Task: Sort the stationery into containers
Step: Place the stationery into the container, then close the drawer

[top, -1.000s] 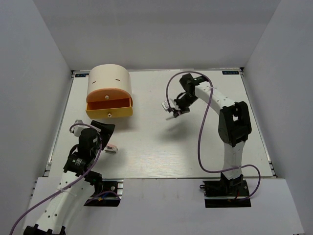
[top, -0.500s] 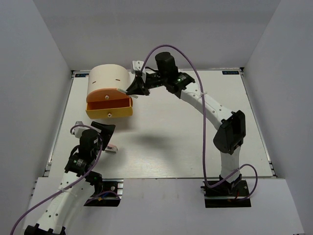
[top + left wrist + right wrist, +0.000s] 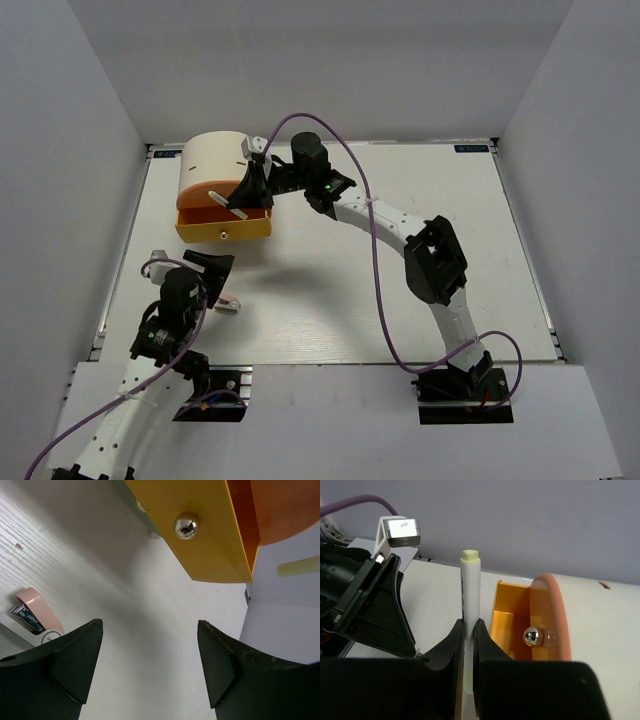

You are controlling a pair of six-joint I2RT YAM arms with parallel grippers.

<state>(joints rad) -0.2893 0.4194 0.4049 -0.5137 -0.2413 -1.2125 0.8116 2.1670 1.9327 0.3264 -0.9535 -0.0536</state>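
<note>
Glossy chrome knob (image 3: 186,525), smooth yellow plastic drawer (image 3: 215,547), matt white grained table (image 3: 35,540)

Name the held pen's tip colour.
Pale yellow, topping the white pen; best in the right wrist view.

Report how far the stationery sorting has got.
Done: unclear, the open yellow drawer hides its contents. In hand: right gripper holds a white-and-yellow pen over it. To do: drop it in; the pink-and-grey piece lies on the table by the open left gripper.
</note>
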